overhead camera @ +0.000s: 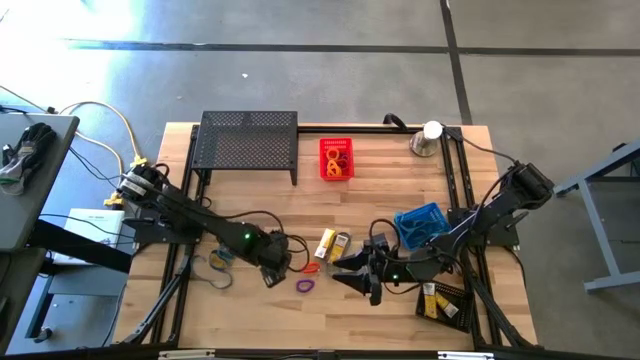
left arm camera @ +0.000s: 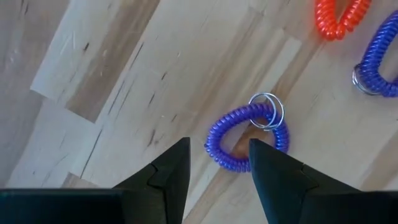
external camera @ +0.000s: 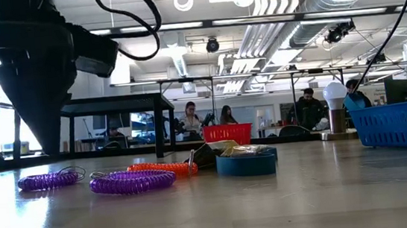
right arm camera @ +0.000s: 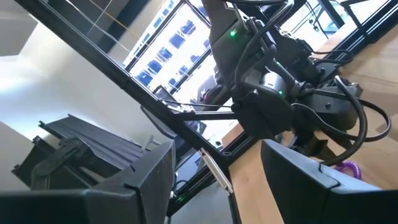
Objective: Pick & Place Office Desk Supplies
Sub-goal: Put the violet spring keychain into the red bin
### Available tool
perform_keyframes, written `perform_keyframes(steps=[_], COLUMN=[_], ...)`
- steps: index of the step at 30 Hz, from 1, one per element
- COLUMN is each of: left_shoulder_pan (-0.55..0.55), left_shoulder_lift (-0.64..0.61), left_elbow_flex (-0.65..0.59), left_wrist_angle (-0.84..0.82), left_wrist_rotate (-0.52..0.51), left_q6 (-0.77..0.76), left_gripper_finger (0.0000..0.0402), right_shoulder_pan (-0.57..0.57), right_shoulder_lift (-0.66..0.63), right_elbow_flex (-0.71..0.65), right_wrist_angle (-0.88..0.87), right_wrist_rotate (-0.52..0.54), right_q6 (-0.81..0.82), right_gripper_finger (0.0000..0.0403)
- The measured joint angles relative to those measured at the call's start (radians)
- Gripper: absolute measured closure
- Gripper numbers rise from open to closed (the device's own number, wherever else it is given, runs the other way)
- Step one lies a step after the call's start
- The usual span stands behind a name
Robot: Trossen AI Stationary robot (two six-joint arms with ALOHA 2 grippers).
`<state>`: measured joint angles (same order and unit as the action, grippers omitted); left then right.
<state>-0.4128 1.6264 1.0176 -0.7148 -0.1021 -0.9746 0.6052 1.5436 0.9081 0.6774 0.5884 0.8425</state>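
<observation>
Left wrist view: I see my left hand [left arm camera: 217,171] spread above a purple coil loop [left arm camera: 245,138] lying on the tabletop [left arm camera: 124,93] (one finger overlaps its edge).
Nearby: orange loop [left arm camera: 339,17].
Right hand [overhead camera: 358,272]: spread, holding nothing, beside the blue basket [overhead camera: 418,224].

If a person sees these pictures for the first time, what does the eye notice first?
Probably the two dark arms reaching toward each other over the table, and the left gripper, its fingers apart above a purple coil loop with a metal ring. Next come the bright baskets: a red basket beside the black mesh shelf, and a blue basket near the right arm.
</observation>
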Motion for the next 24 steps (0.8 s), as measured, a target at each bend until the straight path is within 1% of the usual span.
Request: perform_keyframes(steps=[5, 8, 13, 17, 20, 24], left_shoulder_pan=[0.004, 0.005, 0.005, 0.006, 0.007, 0.006], left_shoulder_lift=[0.027, 0.062, 0.111, 0.133, 0.139, 0.141], left_elbow_flex=[0.0, 0.0, 0.004, 0.005, 0.004, 0.004], left_wrist_angle=[-0.007, -0.007, -0.011, -0.014, -0.016, -0.021], left_wrist_rotate=[0.053, 0.063, 0.072, 0.107, 0.118, 0.106], left_q6=[-0.07, -0.05, -0.061, -0.054, -0.053, -0.08], left_gripper_finger=[0.0246, 0.0246, 0.0246, 0.0247, 0.0257, 0.0285], right_shoulder_pan=[0.0, 0.0, 0.0, -0.002, -0.002, -0.002], right_shoulder_lift=[0.0, 0.0, 0.0, 0.0, 0.0, 0.0], right_elbow_flex=[0.0, 0.0, 0.0, 0.0, 0.0, 0.0], right_wrist_angle=[-0.008, -0.01, -0.017, -0.028, -0.037, -0.038], right_wrist_rotate=[0.001, 0.0, 0.0, -0.002, -0.003, -0.003], right_q6=[0.0, 0.0, 0.0, 0.0, 0.0, -0.001], right_gripper_finger=[0.0176, 0.0176, 0.0176, 0.0176, 0.0176, 0.0176])
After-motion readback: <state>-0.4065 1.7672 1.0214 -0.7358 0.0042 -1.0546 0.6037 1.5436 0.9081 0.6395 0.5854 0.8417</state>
